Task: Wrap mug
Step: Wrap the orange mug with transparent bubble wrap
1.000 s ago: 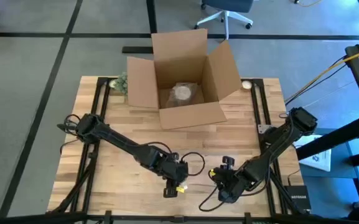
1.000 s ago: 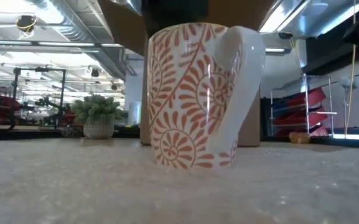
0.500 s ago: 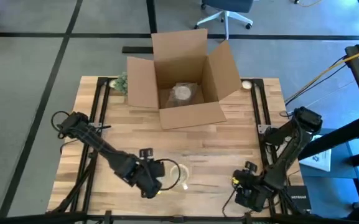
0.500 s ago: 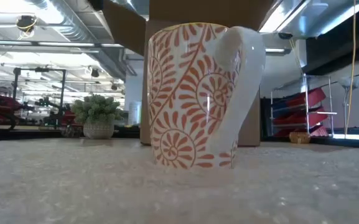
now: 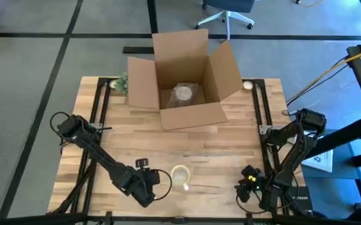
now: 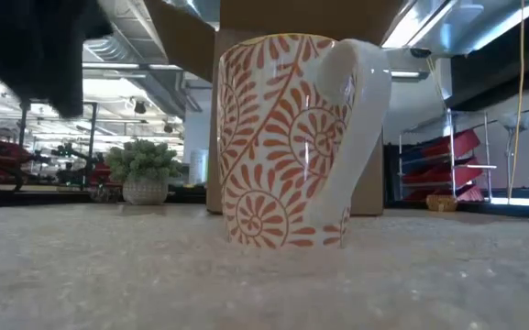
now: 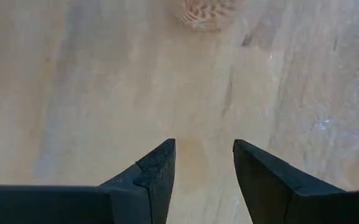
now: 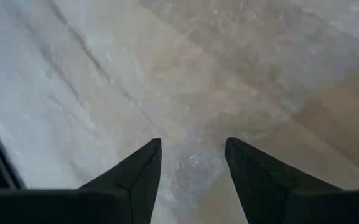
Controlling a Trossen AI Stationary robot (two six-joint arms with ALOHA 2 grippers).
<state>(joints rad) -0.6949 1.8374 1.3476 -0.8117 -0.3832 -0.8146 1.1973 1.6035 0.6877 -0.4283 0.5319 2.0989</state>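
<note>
My left gripper [image 5: 144,195] sits at the near table edge, fingers apart and empty, just beside the mug [image 5: 179,177]. My right gripper [image 5: 255,194] is near the right front corner, also spread with nothing in it. The mug stands upright on a clear sheet. Behind it is the open box [image 5: 183,81]. My worry: snagging the sheet could tip the mug over.

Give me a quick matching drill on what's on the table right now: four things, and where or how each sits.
1. White mug with orange leaf pattern
2. Open brown cardboard box
3. Left tool
4. Small potted green plant

A. far side of the wooden table
B. open, empty
C. upright near the front edge
D. beside the box's corner

Pairs: 1-C, 2-A, 3-B, 4-D
</note>
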